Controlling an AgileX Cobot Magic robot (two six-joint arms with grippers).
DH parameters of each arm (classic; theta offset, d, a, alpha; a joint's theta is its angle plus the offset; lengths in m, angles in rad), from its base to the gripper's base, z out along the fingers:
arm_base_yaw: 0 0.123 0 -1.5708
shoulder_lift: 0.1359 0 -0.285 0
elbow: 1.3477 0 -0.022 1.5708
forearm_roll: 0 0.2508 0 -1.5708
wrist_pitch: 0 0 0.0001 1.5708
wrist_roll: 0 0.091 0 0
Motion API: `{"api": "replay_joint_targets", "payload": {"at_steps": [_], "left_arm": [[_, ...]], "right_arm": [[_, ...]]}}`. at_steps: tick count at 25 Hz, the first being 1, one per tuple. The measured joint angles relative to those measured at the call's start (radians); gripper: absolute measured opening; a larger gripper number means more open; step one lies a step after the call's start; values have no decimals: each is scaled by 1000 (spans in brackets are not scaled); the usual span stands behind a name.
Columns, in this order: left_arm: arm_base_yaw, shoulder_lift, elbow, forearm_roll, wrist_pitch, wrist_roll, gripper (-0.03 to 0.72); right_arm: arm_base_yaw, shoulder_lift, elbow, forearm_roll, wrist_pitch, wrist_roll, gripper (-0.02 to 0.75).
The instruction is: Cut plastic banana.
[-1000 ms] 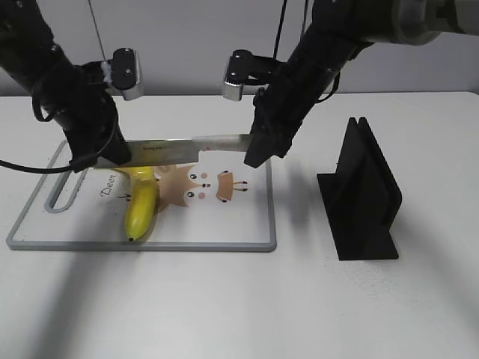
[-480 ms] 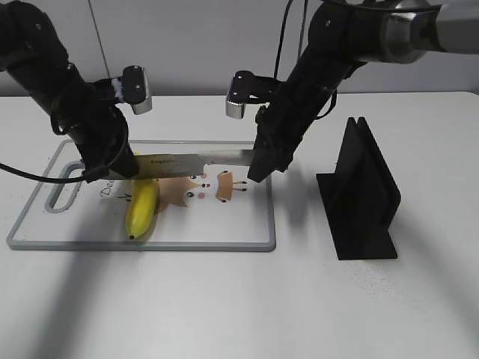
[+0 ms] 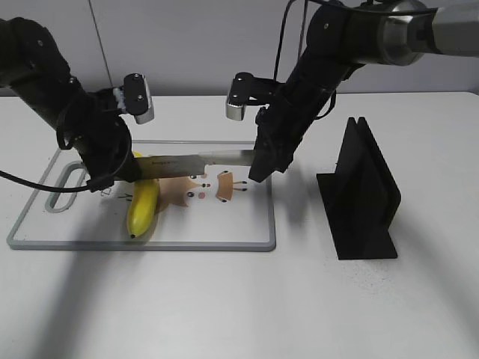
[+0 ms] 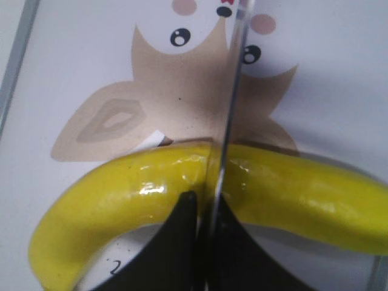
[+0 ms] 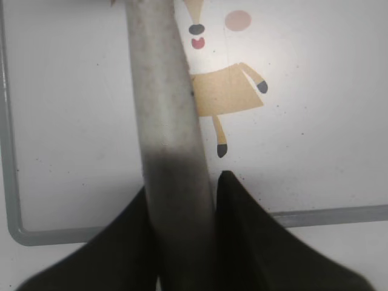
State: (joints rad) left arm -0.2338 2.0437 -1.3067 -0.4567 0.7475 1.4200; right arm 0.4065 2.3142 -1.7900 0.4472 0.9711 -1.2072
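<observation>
The plastic banana [image 3: 142,206] lies on the white cutting board [image 3: 224,232], glossy yellow, its dark tip toward the front. A kitchen knife [image 3: 194,158] is held level across the board between both grippers. My left gripper [image 3: 112,172] is shut on the knife's left end. In the left wrist view the thin blade [image 4: 233,91] runs between the jaws [image 4: 203,206] and rests on the banana [image 4: 121,200] at a seam in its middle. My right gripper [image 3: 258,168] is part open around the knife's right end; the right wrist view shows that grey end [image 5: 167,103] between the jaws [image 5: 185,180].
The board has a cartoon deer print [image 3: 198,187] and a handle slot [image 3: 63,187] at its left end. A black knife stand [image 3: 363,194] stands on the white table to the right of the board. The board's grey rim shows in the right wrist view [image 5: 12,182].
The knife has come down from above the banana to rest on it. The left gripper has moved down and a little right. The right gripper has also moved down.
</observation>
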Motion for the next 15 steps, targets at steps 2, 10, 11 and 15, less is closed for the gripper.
{"api": "replay_joint_targets", "payload": {"at_steps": [2,10,11,15], "left_arm": [[0,0,0,0,-1,0,12],[0,0,1,0,-3,0,12],[0,0,1,0,-3,0,12],[-1,8,7,-1,-12,0,12]], "right_arm": [[0,0,0,0,0,0,226],[0,0,0,1,-2,0,228],[0,0,0,1,-2,0,228],[0,8,0,3,-5,1,233]]}}
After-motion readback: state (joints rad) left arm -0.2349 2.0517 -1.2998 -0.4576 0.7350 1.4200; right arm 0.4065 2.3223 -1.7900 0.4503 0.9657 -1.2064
